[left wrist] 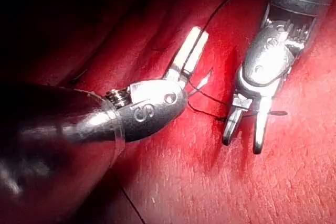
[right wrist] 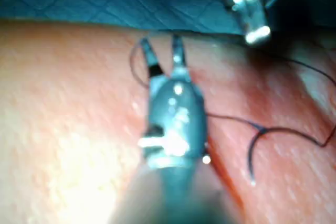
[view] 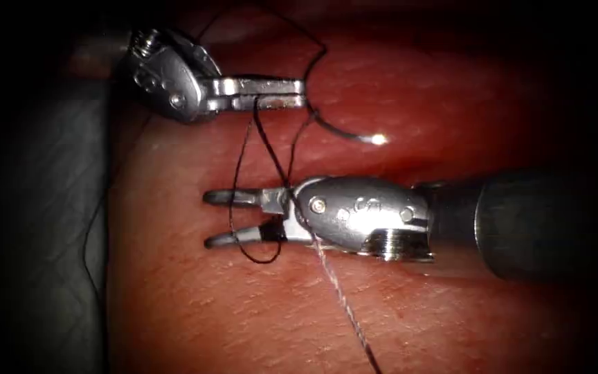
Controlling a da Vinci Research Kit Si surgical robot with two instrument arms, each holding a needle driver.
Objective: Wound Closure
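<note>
Our left tool (view: pixel 292 93): enters from upper left, wrist bent, jaws pressed together and pointing right, clamped on the thread (view: pixel 243 145). Our right tool (view: pixel 216 219): shaft enters from the right, jaws spread apart, pointing left, gripping nothing.

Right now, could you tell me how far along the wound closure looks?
Done: the needle is out of the tissue, hanging free on its thread beside the left claw.
In hand: the left claw is shut on the thread; the right claw is open, holding nothing, with thread looped around it.
Left: no tightened knot is visible.
</note>
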